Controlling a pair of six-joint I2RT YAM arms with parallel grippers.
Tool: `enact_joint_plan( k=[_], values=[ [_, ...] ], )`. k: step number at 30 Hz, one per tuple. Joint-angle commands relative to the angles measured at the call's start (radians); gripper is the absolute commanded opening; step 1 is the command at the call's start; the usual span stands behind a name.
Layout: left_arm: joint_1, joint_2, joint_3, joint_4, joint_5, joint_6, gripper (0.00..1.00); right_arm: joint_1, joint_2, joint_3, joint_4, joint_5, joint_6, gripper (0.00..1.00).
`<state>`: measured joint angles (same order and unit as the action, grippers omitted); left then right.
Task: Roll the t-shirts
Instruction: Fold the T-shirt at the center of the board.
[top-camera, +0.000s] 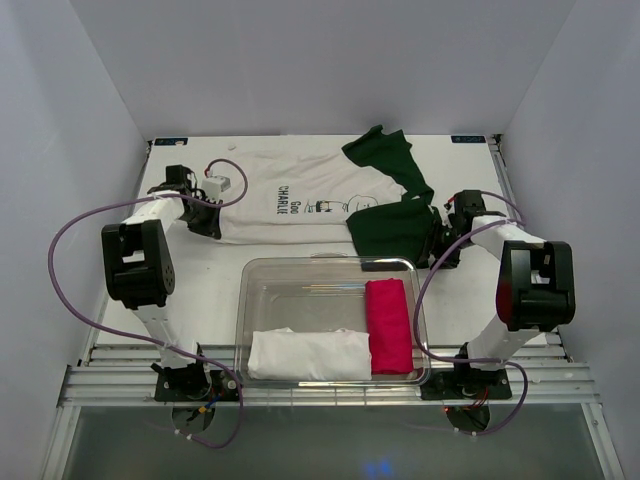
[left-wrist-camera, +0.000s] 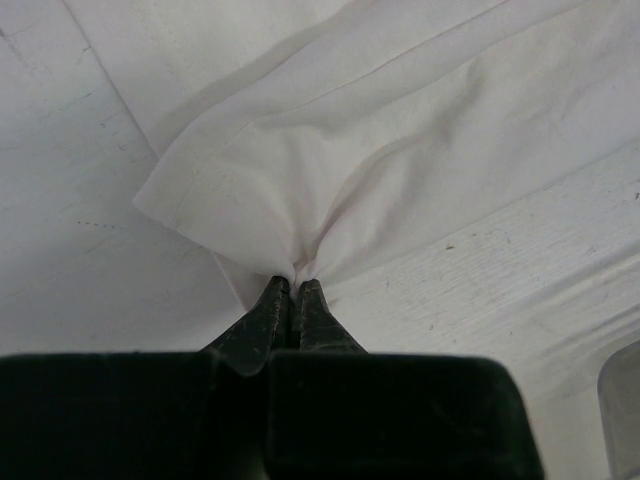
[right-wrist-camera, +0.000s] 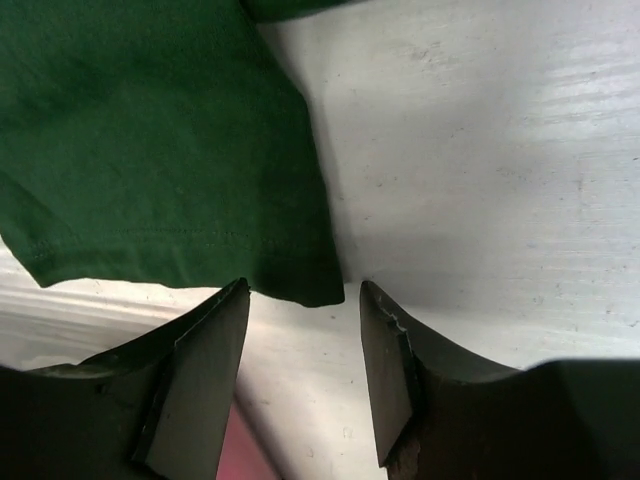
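Nearest the arm bases, a clear bin sits on the worktop; inside it a white rolled cloth lies along the near wall, with a pink rolled cloth touching its right end and lying crosswise; beyond the bin's left corner the left tool is pinched tight on a bunched edge of the white t-shirt, folds fanning out from its tips across the cloth; beyond the right corner the right tool stands wide, holding nothing, its fingers set either side of a hemmed corner of the white t-shirt's green sleeve; farther back the white t-shirt is spread flat, black lettering up; its green sleeves lie crumpled at its right part, one trailing toward the back wall.
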<state>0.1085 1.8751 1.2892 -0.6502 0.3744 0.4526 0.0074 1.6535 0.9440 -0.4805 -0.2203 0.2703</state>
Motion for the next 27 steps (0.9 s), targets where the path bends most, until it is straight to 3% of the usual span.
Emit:
enact_joint_plan(
  k=[1,4,6,10,16,21,27],
  values=[
    [0.007,-0.010,0.035,0.007,0.006,0.003,0.00,-0.009,0.037,-0.013,0.009,0.015,0.012,0.54],
    [0.007,-0.011,0.042,0.007,0.009,0.000,0.00,-0.009,0.069,0.013,0.037,0.006,0.015,0.43],
    [0.007,-0.014,0.045,0.007,0.004,0.001,0.00,-0.009,0.081,0.027,0.033,0.009,0.007,0.26],
    [0.007,-0.024,0.042,0.009,-0.006,0.009,0.00,-0.009,0.081,0.047,0.033,-0.066,-0.012,0.08],
    [0.007,-0.016,0.050,0.007,-0.009,0.020,0.00,-0.009,0.086,0.189,-0.003,-0.204,-0.075,0.08],
    [0.007,-0.007,0.059,0.009,-0.011,0.024,0.00,-0.009,0.129,0.402,-0.004,-0.266,-0.039,0.08],
    [0.007,0.001,0.067,0.011,-0.015,0.032,0.00,0.008,0.233,0.535,0.067,-0.361,0.032,0.08]
  ],
)
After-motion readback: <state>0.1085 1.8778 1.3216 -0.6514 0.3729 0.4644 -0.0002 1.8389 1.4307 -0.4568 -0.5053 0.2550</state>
